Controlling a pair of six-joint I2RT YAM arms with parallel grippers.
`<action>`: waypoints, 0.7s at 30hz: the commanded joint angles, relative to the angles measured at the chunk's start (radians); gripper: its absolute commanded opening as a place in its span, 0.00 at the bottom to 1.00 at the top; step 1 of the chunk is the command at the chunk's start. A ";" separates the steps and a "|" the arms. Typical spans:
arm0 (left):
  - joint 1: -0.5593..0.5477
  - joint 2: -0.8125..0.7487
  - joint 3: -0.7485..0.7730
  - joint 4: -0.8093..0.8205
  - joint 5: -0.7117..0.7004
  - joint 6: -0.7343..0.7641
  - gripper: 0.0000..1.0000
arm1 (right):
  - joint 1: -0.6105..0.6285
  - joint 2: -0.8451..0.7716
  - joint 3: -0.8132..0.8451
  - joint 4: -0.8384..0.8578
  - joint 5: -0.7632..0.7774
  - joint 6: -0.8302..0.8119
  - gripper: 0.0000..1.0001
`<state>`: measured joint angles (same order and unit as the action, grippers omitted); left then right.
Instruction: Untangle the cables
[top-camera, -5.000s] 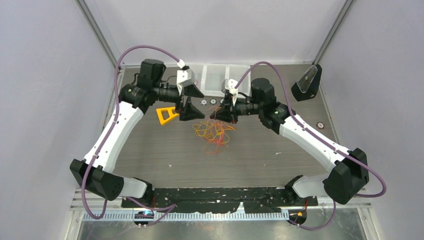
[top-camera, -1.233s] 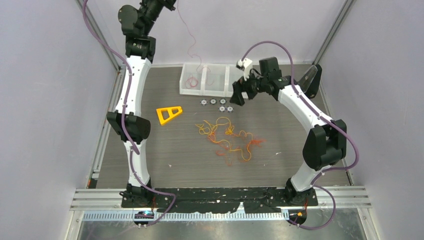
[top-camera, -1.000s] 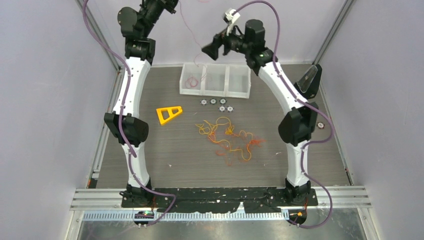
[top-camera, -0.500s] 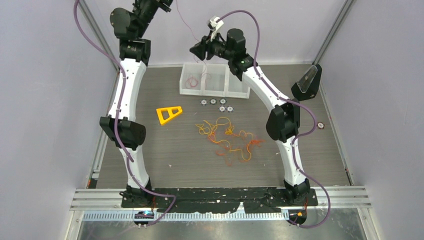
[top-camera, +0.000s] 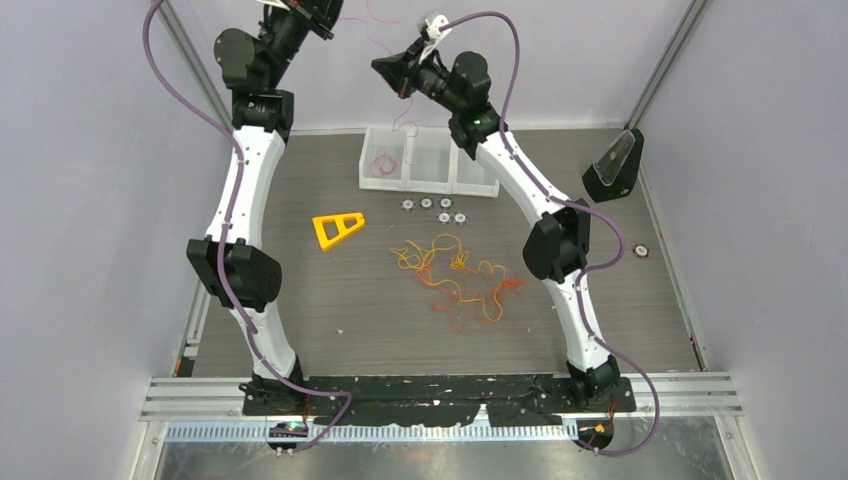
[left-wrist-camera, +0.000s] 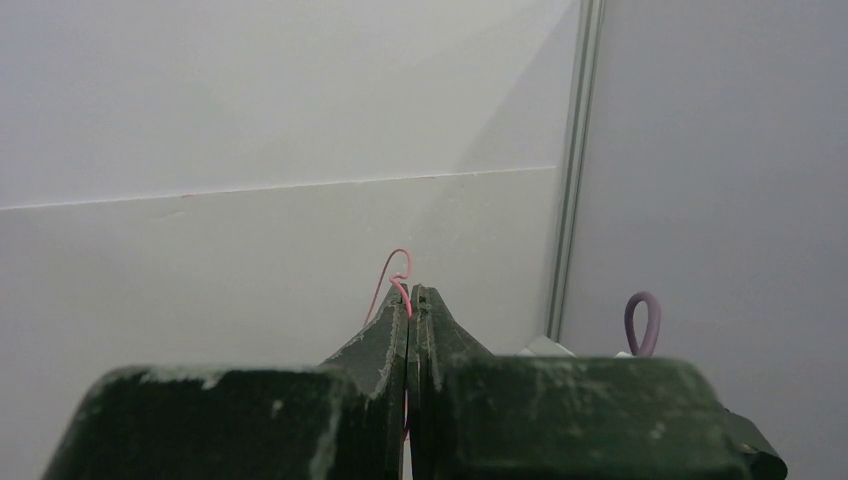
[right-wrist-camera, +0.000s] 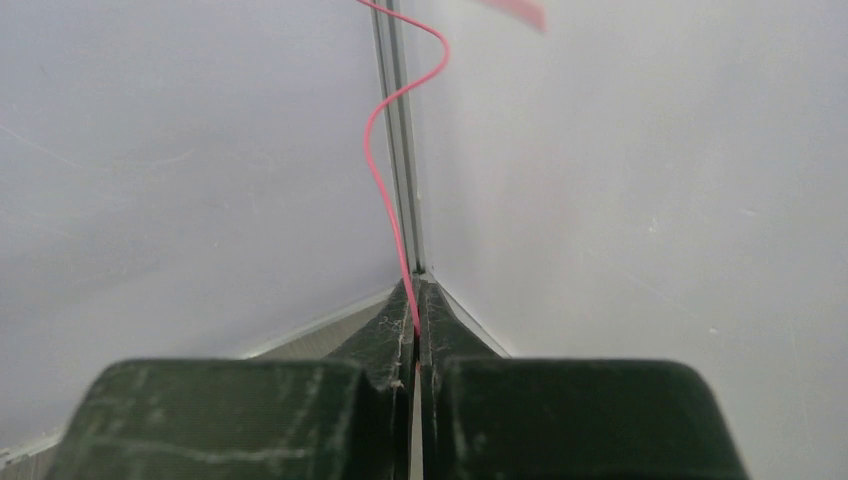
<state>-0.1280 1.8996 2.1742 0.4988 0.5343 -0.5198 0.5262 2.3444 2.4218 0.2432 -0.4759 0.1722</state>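
A thin red cable (top-camera: 404, 112) is lifted high over the back of the table, and its lower end trails down toward the clear bins. My left gripper (top-camera: 330, 12) is at the top edge of the overhead view, shut on the red cable (left-wrist-camera: 395, 272), which loops out of the fingertips. My right gripper (top-camera: 386, 68) is raised beside it and shut on the same red cable (right-wrist-camera: 385, 150), which runs up from its tips (right-wrist-camera: 417, 296). A tangle of yellow and orange cables (top-camera: 455, 272) lies on the table's middle.
A row of clear bins (top-camera: 430, 178) stands at the back, with a red strand (top-camera: 383, 162) in the left one. A yellow triangular frame (top-camera: 336, 228) lies left of the tangle. Small round pieces (top-camera: 432, 208) sit before the bins. A black stand (top-camera: 612, 168) is back right.
The right arm swung up from over the tangle to the hanging red cable and its jaws closed on it. The left arm closed its gripper on the cable and lifted it high.
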 joint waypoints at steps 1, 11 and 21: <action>0.008 -0.040 -0.017 0.058 0.011 -0.008 0.00 | 0.010 -0.021 0.048 0.131 0.010 0.071 0.05; 0.019 -0.026 -0.080 0.046 0.010 0.015 0.00 | 0.021 0.092 0.107 0.174 0.054 0.011 0.05; 0.047 -0.015 -0.180 0.028 0.028 0.052 0.00 | 0.049 0.246 0.175 0.273 0.162 -0.014 0.05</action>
<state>-0.0937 1.8996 2.0159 0.4992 0.5476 -0.5037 0.5499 2.5595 2.5175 0.4347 -0.3790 0.1967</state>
